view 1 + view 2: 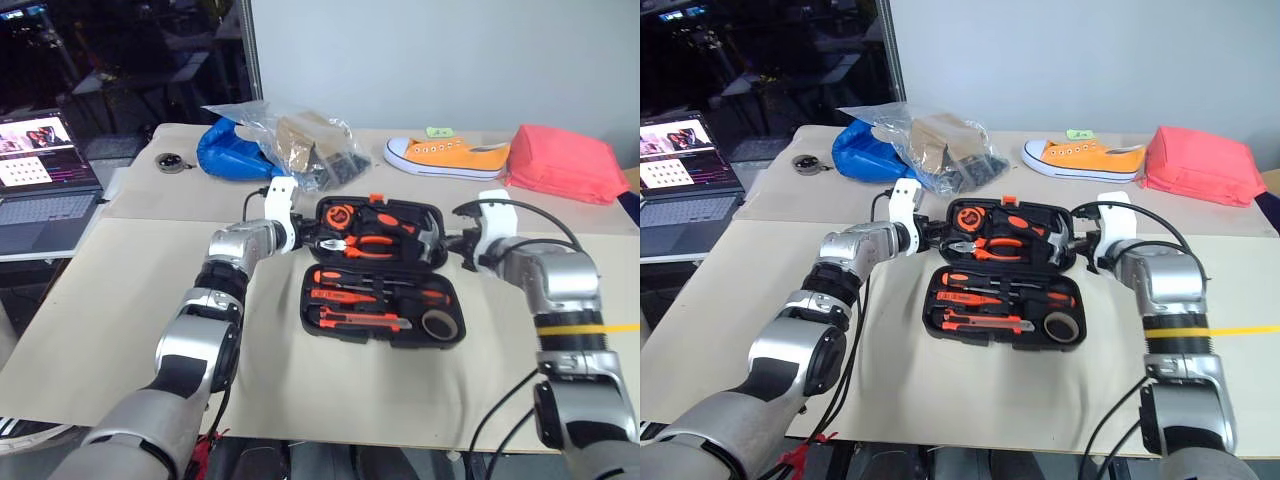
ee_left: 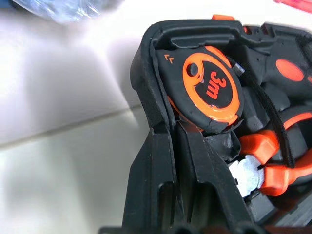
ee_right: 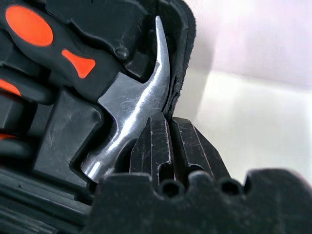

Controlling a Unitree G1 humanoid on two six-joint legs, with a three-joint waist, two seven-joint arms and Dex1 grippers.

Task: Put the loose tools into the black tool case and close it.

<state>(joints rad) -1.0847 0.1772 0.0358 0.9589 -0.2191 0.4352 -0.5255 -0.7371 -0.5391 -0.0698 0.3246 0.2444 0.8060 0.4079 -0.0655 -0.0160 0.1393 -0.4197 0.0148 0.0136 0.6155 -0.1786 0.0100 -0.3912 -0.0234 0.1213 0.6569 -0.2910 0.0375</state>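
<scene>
Both my arms reach forward over the desk (image 1: 120, 330). My left end effector (image 1: 306, 238) pinches the black tool case (image 1: 382, 270) lid's 9 o'clock edge; my right end effector (image 1: 452, 243) pinches its 3 o'clock edge. Case lies open, centre desk, tools seated in recesses.

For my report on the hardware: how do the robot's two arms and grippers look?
Both arms have silver and black segments, white wrist housings and loose black cables. The right arm wears a yellow band. The left gripper and the right gripper have black, ridged fingers.
</scene>
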